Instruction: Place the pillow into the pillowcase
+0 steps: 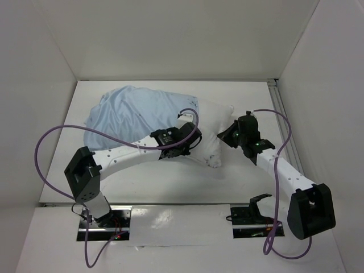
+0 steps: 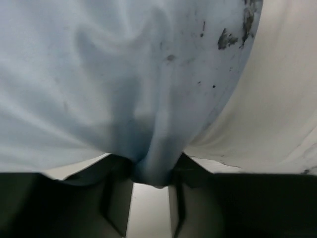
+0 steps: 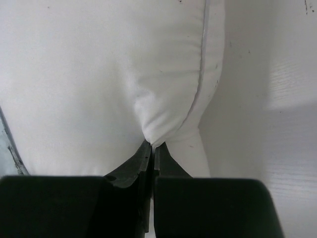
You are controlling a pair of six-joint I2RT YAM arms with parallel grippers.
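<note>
The white pillow (image 1: 213,128) lies across the middle of the table, and its left part is under the light blue pillowcase (image 1: 131,114). My left gripper (image 1: 192,137) sits at the pillowcase's right edge. In the left wrist view a fold of the pillowcase (image 2: 99,74) is squeezed between its jaws (image 2: 153,168), with the pillow (image 2: 277,99) to the right. My right gripper (image 1: 228,135) is at the pillow's right end. Its jaws (image 3: 153,145) are shut on a pinch of the pillow (image 3: 99,74) next to the piped seam.
White walls enclose the table on the left, back and right. A metal rail (image 1: 281,114) runs along the right wall. Purple cables (image 1: 48,142) loop beside both arms. Dark smudges (image 2: 228,38) mark the pillowcase's edge.
</note>
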